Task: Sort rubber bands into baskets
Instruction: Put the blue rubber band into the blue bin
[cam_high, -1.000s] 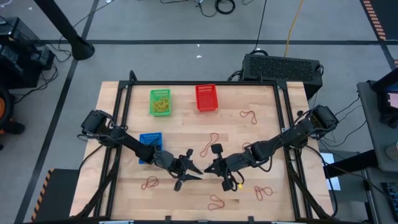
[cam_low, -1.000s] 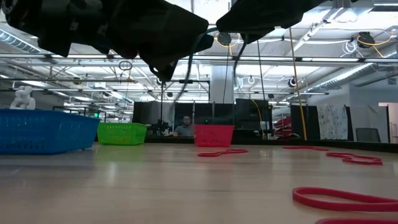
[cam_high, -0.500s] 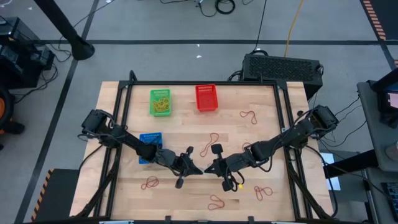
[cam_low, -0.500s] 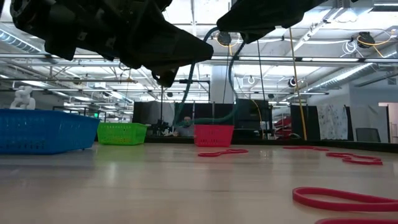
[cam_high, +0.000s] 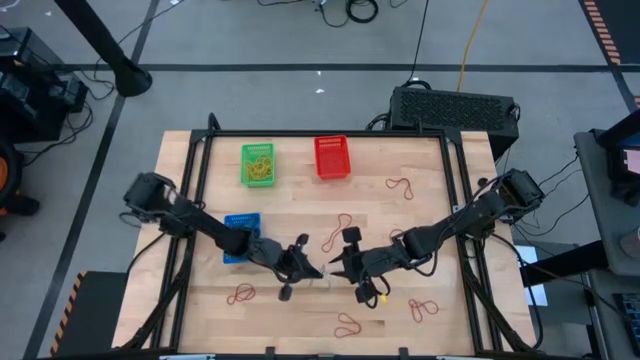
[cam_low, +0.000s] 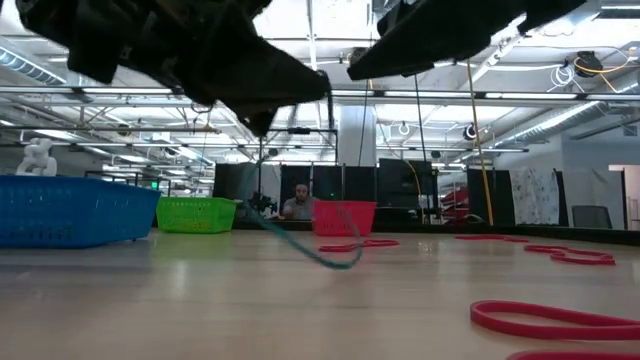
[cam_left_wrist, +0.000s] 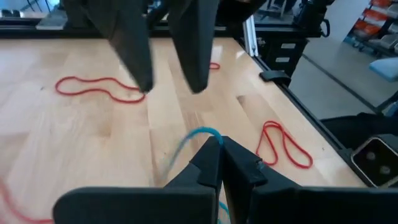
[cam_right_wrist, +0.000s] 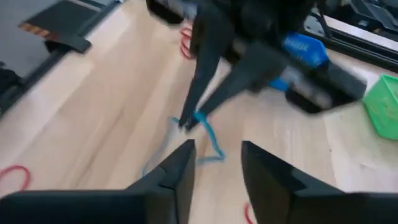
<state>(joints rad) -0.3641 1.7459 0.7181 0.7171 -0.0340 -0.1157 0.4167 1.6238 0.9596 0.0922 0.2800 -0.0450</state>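
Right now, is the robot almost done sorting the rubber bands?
Not yet. The green basket already holds some bands. The left hand is pinching a blue rubber band above the table, and the right hand is open beside it. Several red bands still lie on the table.

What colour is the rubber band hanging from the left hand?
Blue. The band is pinched in the left hand; the right wrist view shows it best.
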